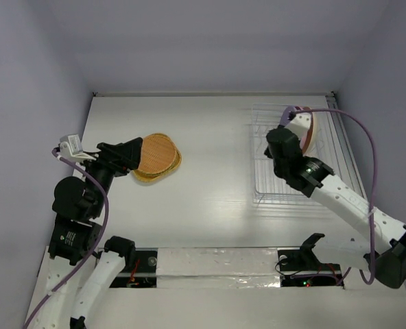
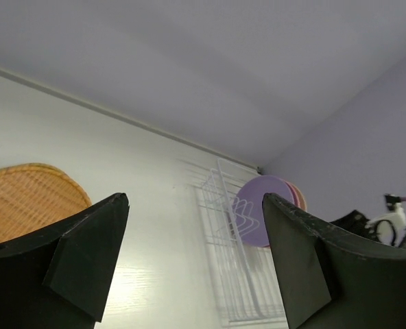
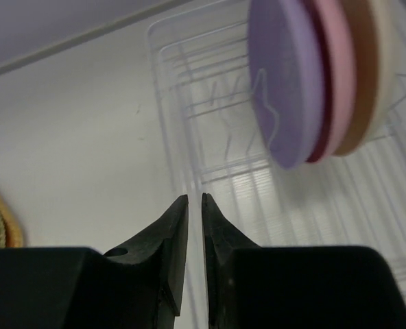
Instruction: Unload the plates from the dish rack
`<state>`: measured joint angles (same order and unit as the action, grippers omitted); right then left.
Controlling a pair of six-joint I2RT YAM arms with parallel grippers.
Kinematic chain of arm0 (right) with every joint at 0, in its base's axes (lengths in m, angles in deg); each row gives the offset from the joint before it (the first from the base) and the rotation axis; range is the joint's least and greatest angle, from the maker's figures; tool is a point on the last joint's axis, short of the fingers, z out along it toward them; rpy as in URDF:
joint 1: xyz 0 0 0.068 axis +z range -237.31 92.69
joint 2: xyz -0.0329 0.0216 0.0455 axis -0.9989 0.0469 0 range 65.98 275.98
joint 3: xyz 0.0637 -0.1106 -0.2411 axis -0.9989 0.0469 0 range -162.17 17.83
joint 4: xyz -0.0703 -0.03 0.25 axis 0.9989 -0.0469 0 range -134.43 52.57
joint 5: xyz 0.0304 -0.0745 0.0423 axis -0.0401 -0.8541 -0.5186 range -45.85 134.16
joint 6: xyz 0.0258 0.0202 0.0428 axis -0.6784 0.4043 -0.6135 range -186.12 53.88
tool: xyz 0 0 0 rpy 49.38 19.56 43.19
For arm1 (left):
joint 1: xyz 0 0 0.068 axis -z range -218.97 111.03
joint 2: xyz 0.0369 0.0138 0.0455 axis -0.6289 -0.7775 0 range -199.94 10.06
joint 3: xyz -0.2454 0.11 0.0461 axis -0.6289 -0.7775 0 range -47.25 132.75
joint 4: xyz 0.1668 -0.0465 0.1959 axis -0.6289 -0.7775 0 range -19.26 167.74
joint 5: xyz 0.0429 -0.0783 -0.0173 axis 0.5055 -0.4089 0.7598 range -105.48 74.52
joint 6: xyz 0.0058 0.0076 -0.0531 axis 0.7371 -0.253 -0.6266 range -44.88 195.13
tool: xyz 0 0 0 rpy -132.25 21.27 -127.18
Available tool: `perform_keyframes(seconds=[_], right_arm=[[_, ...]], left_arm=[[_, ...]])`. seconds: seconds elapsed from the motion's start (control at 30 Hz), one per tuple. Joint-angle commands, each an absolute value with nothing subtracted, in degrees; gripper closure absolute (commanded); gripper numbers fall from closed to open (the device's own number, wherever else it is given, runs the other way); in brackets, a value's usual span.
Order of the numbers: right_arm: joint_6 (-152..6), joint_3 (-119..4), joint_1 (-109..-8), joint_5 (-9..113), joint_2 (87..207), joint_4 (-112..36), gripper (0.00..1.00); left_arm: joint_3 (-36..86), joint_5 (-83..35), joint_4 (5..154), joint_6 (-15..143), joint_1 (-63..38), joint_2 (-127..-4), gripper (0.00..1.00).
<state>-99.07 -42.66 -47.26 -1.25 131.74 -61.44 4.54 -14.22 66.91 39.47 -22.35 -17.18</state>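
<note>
The left pincer (image 1: 131, 159) stands wide open and empty at the edge of the orange plates (image 1: 158, 156), which lie stacked flat on the table (image 1: 210, 205). Over at the dish rack (image 1: 271, 186), the right pincer (image 3: 195, 199) is open only a slit, holds nothing, and points toward the lavender plate (image 3: 285, 82) fronting the upright row, the pink plate (image 3: 337, 68) behind it. Fetching that front plate seems the step in hand; next, the jaws need to spread wider, straddle its rim and lift it clear of its slot.
</note>
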Motion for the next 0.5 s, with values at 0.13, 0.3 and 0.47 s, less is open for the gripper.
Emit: perform_keyframes(seconds=[0.13, 0.3, 0.47], right_arm=[[-93.81, -39.30, -63.74, 5.56, 128.73, -57.21, 0.85], [-91.96, -44.65, -66.13, 5.39, 136.55, -57.99, 0.75], [-89.94, -49.92, -67.97, 4.26, 142.87, -59.21, 0.70]], left_arm=[[-1.61, -13.89, 64.21, 47.61, -22.01, -14.82, 0.23], [-7.96, -15.56, 64.38, 48.85, -22.01, -11.48, 0.23], [-8.23, -17.59, 65.35, 49.20, -22.01, -10.59, 0.23]])
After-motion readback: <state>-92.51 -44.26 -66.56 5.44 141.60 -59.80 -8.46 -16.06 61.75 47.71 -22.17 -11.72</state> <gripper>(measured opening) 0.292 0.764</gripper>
